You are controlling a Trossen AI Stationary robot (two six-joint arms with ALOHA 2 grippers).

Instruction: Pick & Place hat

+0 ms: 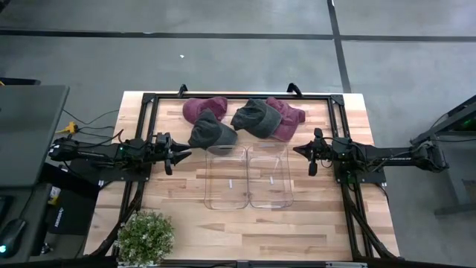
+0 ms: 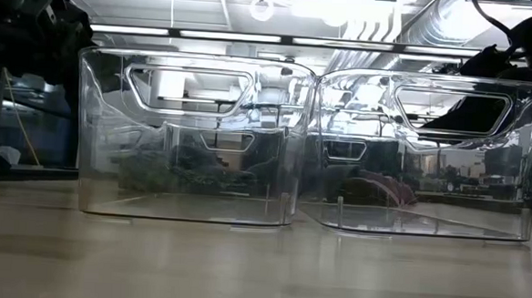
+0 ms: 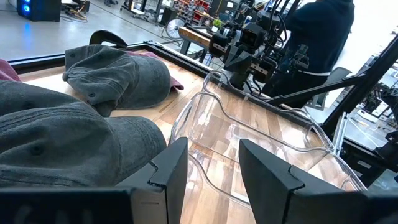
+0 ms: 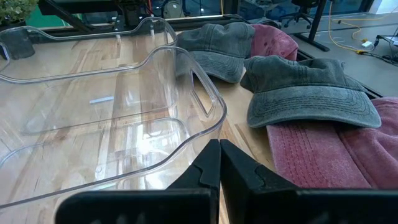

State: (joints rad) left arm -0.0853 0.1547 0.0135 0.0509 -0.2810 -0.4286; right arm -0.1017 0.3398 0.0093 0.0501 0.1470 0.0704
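hat [image 1: 211, 132], the grey one, lies at twelve o'clock of the left bin [image 1: 226, 178] in our high view, left gripper [image 1: 182, 155] just beside it; right gripper [image 1: 300, 150] waits. left wrist view: fingers [image 3: 169, 171] apart, empty. right wrist view: jaws shut. we judge pickup pending; next, close on the crown.
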